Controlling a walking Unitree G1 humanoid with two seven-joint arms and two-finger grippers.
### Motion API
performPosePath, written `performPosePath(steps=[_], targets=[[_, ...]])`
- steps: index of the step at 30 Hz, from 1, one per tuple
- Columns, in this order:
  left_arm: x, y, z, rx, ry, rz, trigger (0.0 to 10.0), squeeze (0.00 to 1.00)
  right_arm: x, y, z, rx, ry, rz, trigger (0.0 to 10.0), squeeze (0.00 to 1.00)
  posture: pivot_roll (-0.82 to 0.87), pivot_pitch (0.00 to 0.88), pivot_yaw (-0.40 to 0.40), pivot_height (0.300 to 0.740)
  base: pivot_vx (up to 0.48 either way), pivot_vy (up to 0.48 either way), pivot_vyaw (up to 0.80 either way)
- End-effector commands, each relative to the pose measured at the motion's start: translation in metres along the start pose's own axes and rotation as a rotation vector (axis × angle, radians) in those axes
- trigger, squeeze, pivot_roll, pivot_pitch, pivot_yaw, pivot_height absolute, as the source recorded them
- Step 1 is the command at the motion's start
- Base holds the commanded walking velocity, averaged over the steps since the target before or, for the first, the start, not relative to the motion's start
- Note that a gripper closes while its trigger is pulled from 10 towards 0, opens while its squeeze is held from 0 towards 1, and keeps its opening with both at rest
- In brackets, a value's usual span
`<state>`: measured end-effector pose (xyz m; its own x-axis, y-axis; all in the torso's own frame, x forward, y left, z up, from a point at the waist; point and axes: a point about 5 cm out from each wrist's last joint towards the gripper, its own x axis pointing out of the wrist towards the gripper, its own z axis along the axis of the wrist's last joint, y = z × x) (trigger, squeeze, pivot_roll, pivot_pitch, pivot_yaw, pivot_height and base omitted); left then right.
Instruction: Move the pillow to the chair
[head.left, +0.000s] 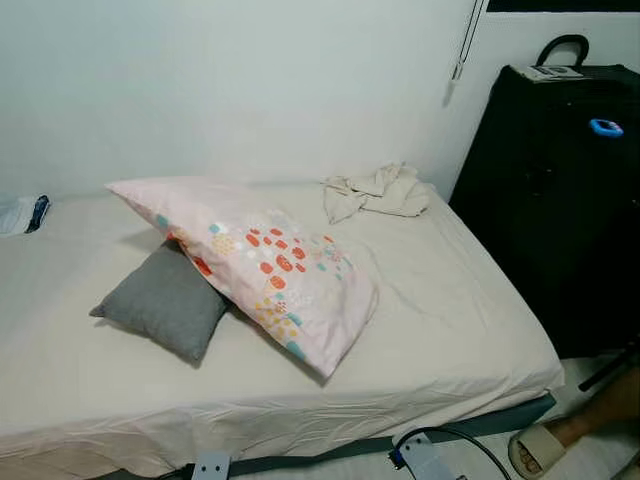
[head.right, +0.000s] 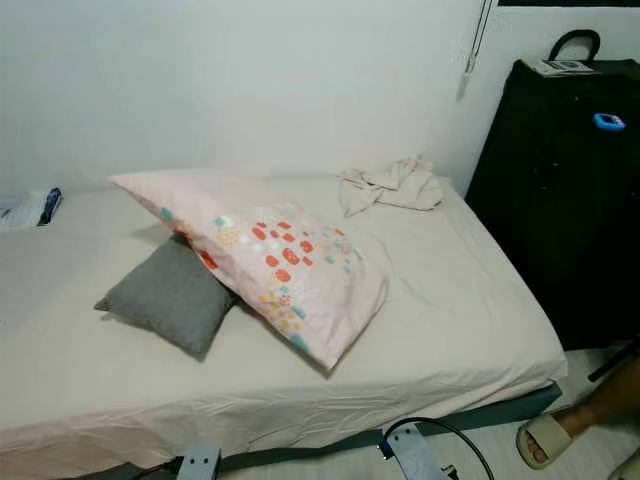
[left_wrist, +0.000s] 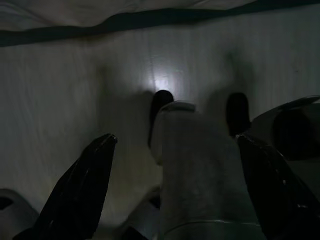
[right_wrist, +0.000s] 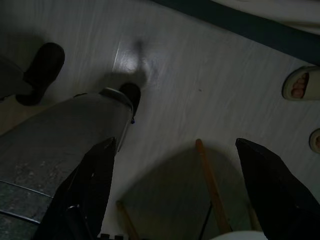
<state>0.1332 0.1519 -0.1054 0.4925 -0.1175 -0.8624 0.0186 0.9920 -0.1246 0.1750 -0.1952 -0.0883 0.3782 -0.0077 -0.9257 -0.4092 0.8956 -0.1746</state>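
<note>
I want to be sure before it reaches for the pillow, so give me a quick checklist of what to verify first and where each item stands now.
1. Patterned pillow in sight on the bed: ok.
2. Pillow free to lift: not ok, it leans on the grey cushion, which may shift.
3. Left end effector open, empty: ok; it hangs over the floor.
4. Right end effector open, empty: ok; also hangs low.
5. Path clear: not ok, a person's sandalled foot is beside the bed's corner.
6. Chair located: cannot tell.
</note>
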Motion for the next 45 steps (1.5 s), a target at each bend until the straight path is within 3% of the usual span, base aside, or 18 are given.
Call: performPosePath(steps=[1,11,17,25,31,34,45], targets=[[-0.003,0.003,-0.014,-0.005,0.053,0.007,10.0,0.00,0.000,0.001,-0.003,-0.006,0.013,0.002,10.0,0.00,-0.07,0.034,-0.046,0.740,0.240,0.000,0.00],[-0.005,0.008,-0.021,0.020,0.082,0.035,10.0,0.00,0.000,0.003,-0.007,0.009,0.019,0.005,10.0,0.00,-0.06,0.036,-0.044,0.740,0.024,0.000,0.00],[-0.004,0.010,-0.015,-0.023,0.051,0.051,10.0,0.00,0.000,0.003,-0.004,-0.021,0.010,0.002,10.0,0.00,-0.05,0.037,-0.050,0.740,0.000,0.000,0.00],[-0.004,0.014,-0.008,0.006,0.033,0.043,10.0,0.00,0.001,0.004,0.020,-0.036,-0.055,0.000,10.0,0.00,-0.03,0.024,-0.032,0.740,0.000,0.000,0.00],[-0.007,0.028,-0.008,-0.060,0.011,0.103,10.0,0.00,0.001,0.013,0.029,-0.057,-0.065,0.023,10.0,0.00,0.01,0.000,-0.054,0.740,0.000,0.000,0.00],[-0.008,0.038,0.001,-0.183,-0.044,0.148,10.0,0.00,0.000,0.010,0.040,-0.067,-0.092,0.019,10.0,0.00,0.01,0.000,-0.064,0.740,0.000,0.000,0.00],[-0.006,0.051,0.037,-0.246,-0.174,0.171,10.0,0.00,0.000,0.018,0.047,-0.052,-0.120,0.047,10.0,0.00,0.02,0.000,-0.088,0.740,0.000,0.000,0.00]])
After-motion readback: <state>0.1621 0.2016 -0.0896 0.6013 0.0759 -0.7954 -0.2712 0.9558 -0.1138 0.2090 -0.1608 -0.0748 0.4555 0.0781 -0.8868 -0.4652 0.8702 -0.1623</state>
